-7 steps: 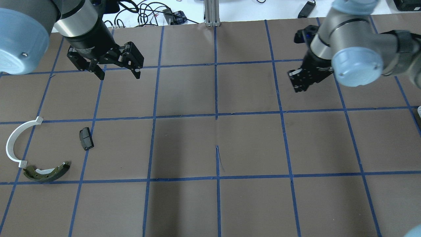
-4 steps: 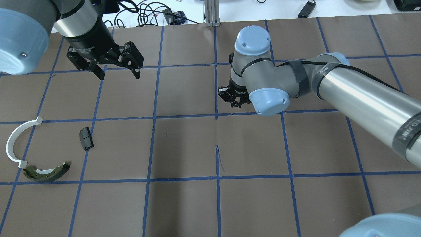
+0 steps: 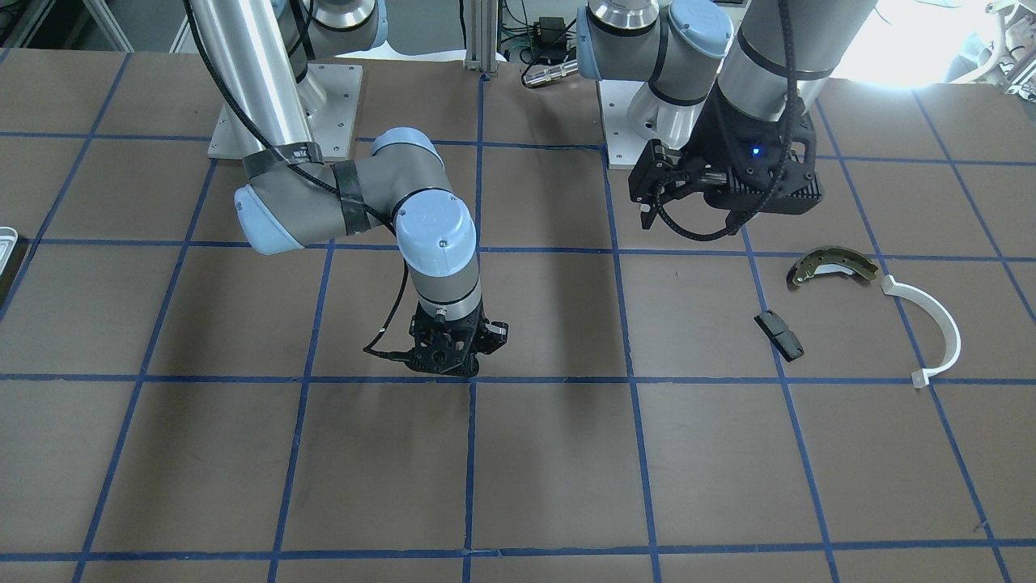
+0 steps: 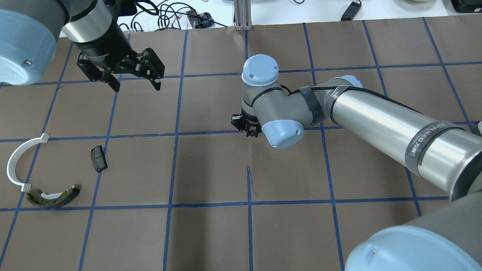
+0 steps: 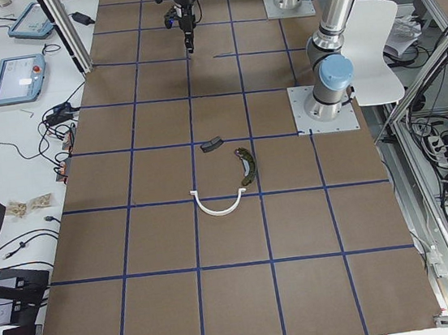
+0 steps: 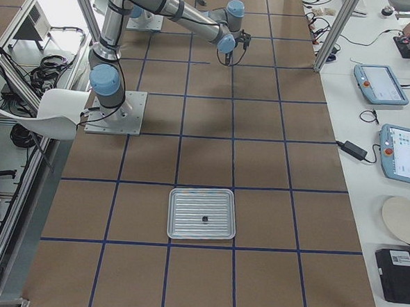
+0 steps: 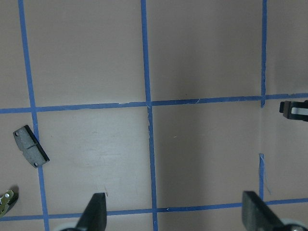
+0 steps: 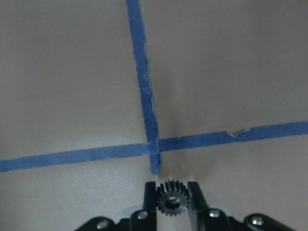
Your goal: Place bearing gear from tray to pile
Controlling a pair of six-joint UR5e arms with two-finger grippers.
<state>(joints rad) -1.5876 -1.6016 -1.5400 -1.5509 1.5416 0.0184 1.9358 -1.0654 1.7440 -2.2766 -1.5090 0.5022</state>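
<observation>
My right gripper (image 8: 172, 192) is shut on a small black toothed bearing gear (image 8: 172, 198), low over a tape crossing near the table's middle (image 4: 248, 130). The pile lies at the table's left: an olive brake shoe (image 4: 54, 197), a white plastic arc (image 4: 17, 162) and a black block (image 4: 98, 158). My left gripper (image 4: 137, 87) is open and empty, held above the table beyond the pile. The silvery tray (image 6: 186, 225) shows in the exterior right view, far from both arms, with one small dark part (image 6: 204, 219) in it.
The table is brown paper with a blue tape grid. Cables and an aluminium post (image 4: 243, 15) lie along its far edge. The right arm's long forearm (image 4: 395, 124) stretches across the table's right half.
The right arm has swept from the table's right side toward the middle and come lower. The left arm and the pile have not moved.
</observation>
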